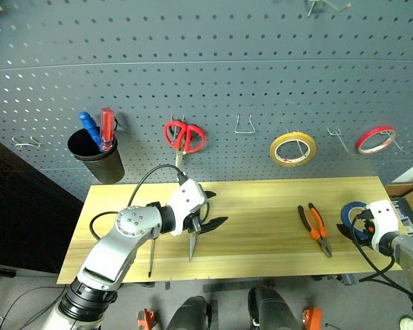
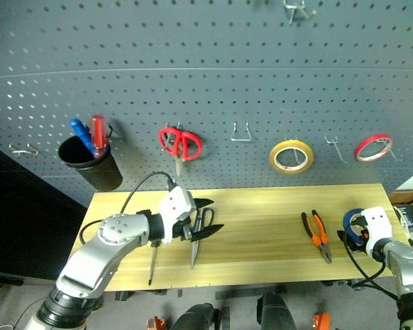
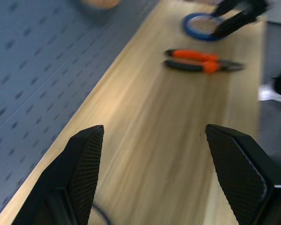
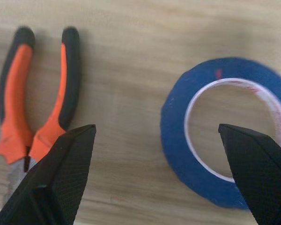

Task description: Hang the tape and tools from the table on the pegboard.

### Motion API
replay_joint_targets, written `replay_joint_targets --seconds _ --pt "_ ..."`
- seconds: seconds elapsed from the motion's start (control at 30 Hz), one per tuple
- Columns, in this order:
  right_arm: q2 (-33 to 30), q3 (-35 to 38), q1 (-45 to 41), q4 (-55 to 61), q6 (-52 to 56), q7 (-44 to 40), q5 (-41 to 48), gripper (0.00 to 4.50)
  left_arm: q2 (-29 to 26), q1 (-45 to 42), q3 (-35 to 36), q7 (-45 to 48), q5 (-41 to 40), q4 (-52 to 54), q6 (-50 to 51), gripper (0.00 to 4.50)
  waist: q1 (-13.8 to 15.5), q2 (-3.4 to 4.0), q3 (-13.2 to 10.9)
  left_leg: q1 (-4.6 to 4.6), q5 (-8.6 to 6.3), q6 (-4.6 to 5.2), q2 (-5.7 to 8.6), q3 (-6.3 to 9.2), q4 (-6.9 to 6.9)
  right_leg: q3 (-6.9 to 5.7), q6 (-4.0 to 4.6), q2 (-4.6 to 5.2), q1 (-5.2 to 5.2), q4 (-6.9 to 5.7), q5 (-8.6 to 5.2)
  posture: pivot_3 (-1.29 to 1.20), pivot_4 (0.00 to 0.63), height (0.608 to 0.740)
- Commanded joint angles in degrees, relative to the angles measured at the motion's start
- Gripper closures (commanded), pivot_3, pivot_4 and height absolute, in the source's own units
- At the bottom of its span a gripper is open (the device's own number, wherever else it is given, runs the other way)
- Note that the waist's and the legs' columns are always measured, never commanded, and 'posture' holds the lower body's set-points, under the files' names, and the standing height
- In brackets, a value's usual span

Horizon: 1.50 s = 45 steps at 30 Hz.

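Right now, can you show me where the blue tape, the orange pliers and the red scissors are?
blue tape (image 4: 178, 140), right wrist view, on the blue band.
orange pliers (image 1: 316, 223), left eye view, on a handle.
red scissors (image 1: 184, 136), left eye view, on the handles.

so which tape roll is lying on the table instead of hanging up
The blue tape, flat on the table below the right gripper; the yellow roll and red roll hang on pegboard hooks.

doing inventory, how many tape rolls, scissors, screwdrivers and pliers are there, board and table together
tape rolls: 3 (blue, yellow, red)
scissors: 2 (red-handled, dark-handled)
screwdrivers: 3 (blue and red in the black cup, one on the table)
pliers: 1
total: 9
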State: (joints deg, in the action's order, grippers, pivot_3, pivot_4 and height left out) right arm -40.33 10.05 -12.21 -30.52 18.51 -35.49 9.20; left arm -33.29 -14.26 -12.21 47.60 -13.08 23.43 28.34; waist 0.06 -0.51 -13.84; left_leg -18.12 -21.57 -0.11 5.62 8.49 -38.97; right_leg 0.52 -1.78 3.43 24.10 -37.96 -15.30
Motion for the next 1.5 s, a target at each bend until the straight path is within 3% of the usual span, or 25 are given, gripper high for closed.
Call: replay_joint_targets --seconds 0.03,0.13,0.23,0.57,0.7,0.8,1.03,1.17,1.27,1.37,1.5 --pt "-1.73 -1.58 -4.09 -8.46 -4.5 -1.91 -2.95 0.0 -1.18 -0.62 -1.0 2.58 -0.19 2.56 -3.13 0.83 0.01 0.0 -0.52 -0.01 0.0 0.0 -0.01 0.0 0.01 -0.01 0.0 0.0 0.01 0.01 0.0 0.07 0.317 0.74" --pt "-2.32 -3.59 -8.5 -16.3 -7.28 -2.96 -5.35 0.0 -0.97 -1.52 -1.38 3.06 -0.13 2.09 -3.85 0.83 0.04 -0.08 -1.26 -0.07 0.0 0.0 -0.04 -0.05 0.01 0.0 0.0 -0.03 0.05 0.04 0.0 0.09 0.321 0.74" --pt "-2.61 -4.7 -11.86 -22.21 -8.18 -4.2 -6.46 0.57 -0.78 -1.82 -1.59 3.36 -0.14 1.86 -4.35 0.81 0.05 -0.15 -1.48 -0.21 0.0 0.0 -0.1 -0.08 -0.04 -0.05 0.04 -0.06 0.16 0.04 0.03 0.09 0.317 0.74" --pt "-2.5 -3.88 -17.42 -30.05 -1.28 -7.3 -5.59 3.79 -0.27 -1.66 -0.2 5.29 -2.91 1.49 -4.95 0.81 0.46 -0.23 -1.52 -0.4 0.0 -0.01 -0.19 -0.02 -0.16 -0.17 0.05 -0.12 0.21 0.19 0.15 0.1 0.291 0.74" --pt "-2.51 -3.65 -14.77 -26.15 -3.2 -3.96 -6.37 3.83 0.1 -1.96 0.37 5.84 -4.47 1.15 -5.07 0.81 0.85 -0.26 -1.5 -0.43 0.0 -0.02 -0.2 0.0 -0.17 -0.2 0.04 -0.13 0.21 0.23 0.16 0.1 0.279 0.74" --pt "-2.37 -1.69 -9.19 -15.29 -3.03 -0.36 -5.52 3.83 0.42 -2.02 0.55 5.69 -4.79 1.04 -5.53 0.81 1.29 -0.25 -1.49 -0.5 0.0 -0.02 -0.19 0.03 -0.23 -0.22 0.01 -0.13 0.25 0.24 0.18 0.07 0.28 0.74" --pt "-0.39 7.48 15.15 30.82 5.59 12.56 -8.82 3.83 4.4 -1.79 0.67 2.52 -3.89 -0.15 -9.04 0.81 1.68 0.07 -1.35 -1.42 -0.07 -0.13 -0.17 0.34 -0.94 -0.56 -0.02 -0.12 0.89 0.03 0.21 0.04 0.27 0.74" --pt "8.5 10.23 27.03 57.2 13.06 20.47 -11.38 3.83 6.17 -0.71 0.76 -1.11 0.31 -1.16 -15.47 0.81 1.48 0.1 -1.32 -1.69 -0.07 -0.18 -0.24 0.41 -1.0 -0.71 0.03 -0.15 1.18 -0.09 0.24 0.02 0.267 0.74" --pt "15.8 6.67 31.5 70.59 15.2 26.28 -15.55 3.83 7.62 0.65 1.67 -4.94 3.05 -1.5 -19.33 0.81 1.02 0.19 -1.27 -1.66 -0.07 -0.2 -0.26 0.37 -1.0 -0.67 0.07 -0.17 1.19 -0.11 0.26 0.01 0.265 0.74" --pt "20.83 -6.53 33.4 80.52 10.44 32.58 -26.18 3.83 8.91 4.73 2.15 -7.2 2.63 0.46 -20.09 0.81 0.62 0.24 -1.23 -1.58 -0.06 -0.2 -0.23 0.21 -1.03 -0.48 0.02 -0.19 1.19 -0.11 0.36 -0.01 0.263 0.74" --pt "22.37 -14.15 28.08 82.62 9.01 34.25 -33.84 3.83 8.91 8.94 2.15 -6.65 -1.08 3.27 -16.57 0.81 -0.15 0.23 -1.22 -1.51 -0.03 -0.26 -0.23 0.2 -1.04 -0.44 0.02 -0.23 1.18 -0.12 0.37 -0.01 0.26 0.74"
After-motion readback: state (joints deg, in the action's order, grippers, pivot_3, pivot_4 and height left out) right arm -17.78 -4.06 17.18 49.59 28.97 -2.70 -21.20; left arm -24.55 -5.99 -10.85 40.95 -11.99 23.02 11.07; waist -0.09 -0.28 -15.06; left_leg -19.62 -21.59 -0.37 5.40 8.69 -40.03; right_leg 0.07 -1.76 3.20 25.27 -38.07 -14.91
